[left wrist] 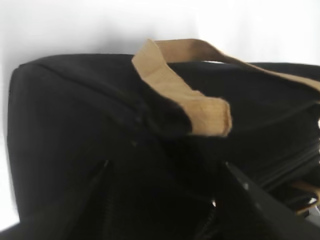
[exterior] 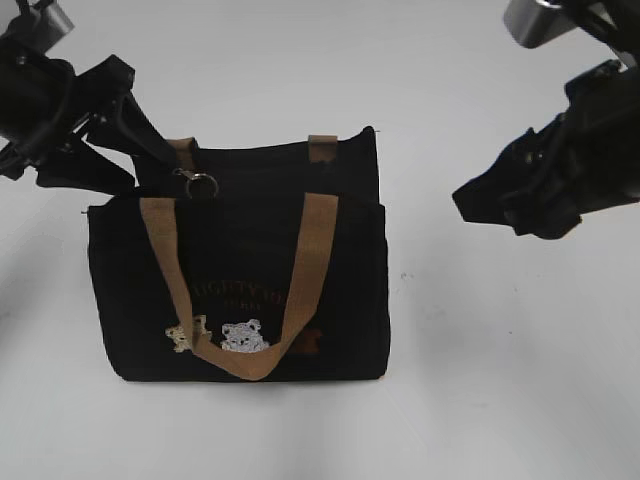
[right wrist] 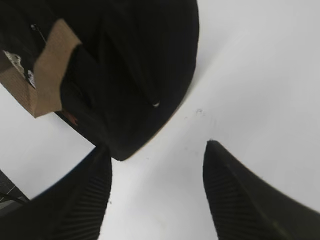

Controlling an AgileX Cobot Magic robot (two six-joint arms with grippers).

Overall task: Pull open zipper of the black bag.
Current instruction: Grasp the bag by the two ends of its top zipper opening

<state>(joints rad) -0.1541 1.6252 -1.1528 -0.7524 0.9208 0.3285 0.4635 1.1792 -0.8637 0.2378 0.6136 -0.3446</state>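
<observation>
The black bag (exterior: 240, 280) stands upright on the white table, tan handles and small bears on its front. A small silvery pull (exterior: 200, 185) hangs near the top left, where the zipper line (left wrist: 292, 169) runs along the rim. My left gripper (exterior: 150, 168) reaches to the bag's top left corner. In the left wrist view its fingers stand wide apart (left wrist: 166, 167) with black bag fabric (left wrist: 75, 115) between them; contact cannot be told. My right gripper (exterior: 480, 205) hangs open to the right of the bag, apart from it, with only bare table between its fingers (right wrist: 156, 146).
The white table (exterior: 500, 380) surrounds the bag. A tan handle loop (exterior: 300, 290) hangs down the front, and another tan strap (left wrist: 185, 95) lies across the top near my left gripper. The bag's end (right wrist: 140, 60) lies just beyond the right fingertips.
</observation>
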